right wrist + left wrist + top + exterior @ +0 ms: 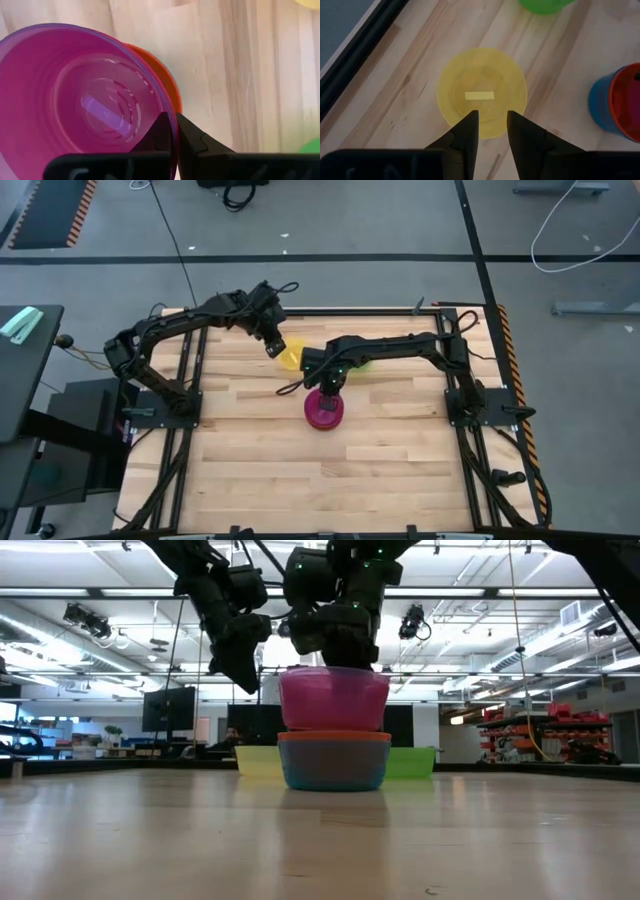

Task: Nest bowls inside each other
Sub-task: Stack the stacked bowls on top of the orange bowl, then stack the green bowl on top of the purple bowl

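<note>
A pink-magenta bowl (333, 698) with a purple tinge at its rim is held over an orange bowl (333, 737) nested in a blue bowl (333, 768) mid-table. My right gripper (330, 385) is shut on the pink bowl. A yellow bowl (291, 360) stands upright on the table farther back, with a green bowl (360, 364) to its right, partly under the right arm. My left gripper (492, 120) is open above the yellow bowl's (481, 92) rim and clear of it. I cannot make out a separate purple bowl. My right gripper holds the pink bowl by its rim (173, 131), one finger inside the bowl and one outside. The fingers come from above, pointing down. The bowl is upright, its bottom about level with the orange bowl's rim (167, 82); whether it rests there I cannot tell.
The wooden table (260, 470) has free room across its near half. Black frame rails (355, 60) run along the far edge behind the yellow bowl. The blue and orange stack (615, 100) also shows in the left wrist view, close to the yellow bowl.
</note>
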